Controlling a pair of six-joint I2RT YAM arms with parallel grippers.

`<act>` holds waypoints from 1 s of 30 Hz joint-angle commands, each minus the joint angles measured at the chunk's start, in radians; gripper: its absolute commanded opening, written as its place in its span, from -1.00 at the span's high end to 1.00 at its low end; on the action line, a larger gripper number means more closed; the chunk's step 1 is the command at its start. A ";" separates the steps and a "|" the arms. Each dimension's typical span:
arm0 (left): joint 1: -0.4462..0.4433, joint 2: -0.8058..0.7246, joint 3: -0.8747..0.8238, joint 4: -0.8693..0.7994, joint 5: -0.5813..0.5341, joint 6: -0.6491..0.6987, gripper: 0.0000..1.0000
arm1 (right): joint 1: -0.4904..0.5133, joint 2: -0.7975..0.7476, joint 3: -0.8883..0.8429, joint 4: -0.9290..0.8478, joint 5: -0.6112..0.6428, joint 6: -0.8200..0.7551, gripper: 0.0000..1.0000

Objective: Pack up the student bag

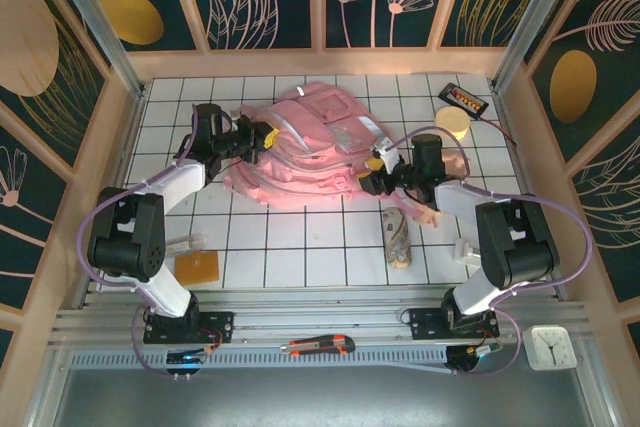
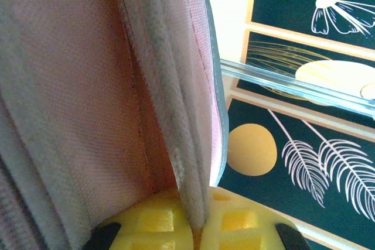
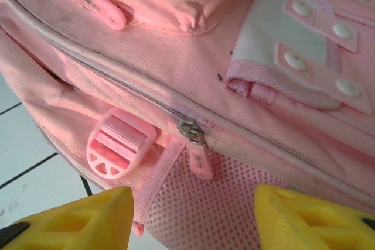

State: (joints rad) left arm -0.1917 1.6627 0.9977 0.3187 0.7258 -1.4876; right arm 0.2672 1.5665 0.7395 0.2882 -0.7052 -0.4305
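Observation:
The student bag (image 1: 310,147), a large pink backpack, lies on the white gridded table (image 1: 300,247) at centre back. My left gripper (image 1: 262,137) is at the bag's left side. In the left wrist view it (image 2: 199,226) is shut on a grey-pink fabric edge of the bag (image 2: 181,115). My right gripper (image 1: 372,172) is at the bag's right side. In the right wrist view it (image 3: 193,223) stands open over the pink mesh pocket (image 3: 228,203), holding nothing. A zipper pull (image 3: 199,156) and a pink buckle (image 3: 120,143) lie just beyond its fingers (image 3: 76,221).
A rolled patterned pouch (image 1: 398,237) lies in front of the right arm. An orange block (image 1: 197,267) sits near the left arm's base. At back right are a yellow disc (image 1: 452,123) and a black flat item (image 1: 464,98). A red-handled tool (image 1: 318,346) lies on the front rail.

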 commanded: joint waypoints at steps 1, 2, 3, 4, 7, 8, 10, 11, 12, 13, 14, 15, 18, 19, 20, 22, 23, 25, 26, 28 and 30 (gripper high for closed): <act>0.009 -0.090 0.023 0.193 0.089 -0.100 1.00 | 0.004 0.027 0.059 -0.012 -0.053 0.013 -0.13; 0.009 -0.092 0.027 0.191 0.089 -0.102 1.00 | 0.006 0.039 0.072 -0.023 -0.051 0.012 -0.13; 0.010 -0.093 0.030 0.192 0.088 -0.105 1.00 | 0.008 0.046 0.084 -0.034 -0.043 0.013 -0.13; 0.009 -0.095 0.033 0.193 0.087 -0.108 1.00 | 0.012 0.066 0.106 -0.066 -0.044 0.006 -0.13; 0.009 -0.098 0.046 0.200 0.081 -0.124 1.00 | 0.033 0.104 0.157 -0.130 -0.020 -0.008 -0.13; 0.009 -0.098 0.053 0.200 0.081 -0.128 1.00 | 0.038 0.112 0.165 -0.142 -0.012 -0.011 -0.12; 0.010 -0.102 0.067 0.200 0.076 -0.138 1.00 | 0.051 0.132 0.190 -0.167 0.006 0.003 -0.13; 0.009 -0.105 0.072 0.199 0.069 -0.145 1.00 | 0.057 0.136 0.203 -0.178 0.018 0.027 -0.13; 0.009 -0.109 0.074 0.201 0.061 -0.152 1.00 | 0.065 0.139 0.214 -0.189 0.030 0.057 -0.12; 0.010 -0.114 0.076 0.200 0.053 -0.159 1.00 | 0.070 0.135 0.218 -0.191 0.037 0.090 -0.12; 0.009 -0.117 0.076 0.204 0.045 -0.168 1.00 | 0.073 0.122 0.213 -0.174 0.055 0.173 -0.12; 0.009 -0.116 0.079 0.206 0.044 -0.171 1.00 | 0.070 0.110 0.213 -0.166 0.075 0.256 -0.11; 0.009 -0.112 0.081 0.229 0.042 -0.193 1.00 | 0.066 0.072 0.189 -0.151 0.054 0.388 -0.09; 0.010 -0.111 0.079 0.239 0.043 -0.201 1.00 | 0.066 0.067 0.182 -0.148 0.046 0.413 -0.10; 0.009 -0.109 0.079 0.247 0.042 -0.208 1.00 | 0.065 0.069 0.184 -0.168 0.036 0.428 -0.10; 0.010 -0.107 0.082 0.256 0.040 -0.219 1.00 | 0.064 0.080 0.199 -0.226 0.026 0.432 -0.09; 0.010 -0.107 0.085 0.258 0.041 -0.224 1.00 | 0.060 0.082 0.202 -0.250 0.017 0.443 -0.08; 0.010 -0.106 0.091 0.258 0.041 -0.229 1.00 | 0.052 0.064 0.187 -0.253 -0.015 0.468 -0.06; 0.009 -0.104 0.094 0.258 0.043 -0.231 1.00 | 0.049 0.048 0.174 -0.243 -0.033 0.480 -0.06; 0.009 -0.105 0.096 0.258 0.045 -0.232 1.00 | 0.044 0.024 0.155 -0.231 -0.053 0.482 -0.06; 0.009 -0.108 0.095 0.258 0.047 -0.232 1.00 | 0.040 0.026 0.156 -0.231 -0.053 0.454 -0.06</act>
State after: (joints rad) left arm -0.1905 1.6337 1.0080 0.3794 0.7174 -1.6112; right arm 0.3168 1.6329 0.9073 0.0681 -0.7143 0.0086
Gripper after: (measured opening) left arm 0.046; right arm 0.530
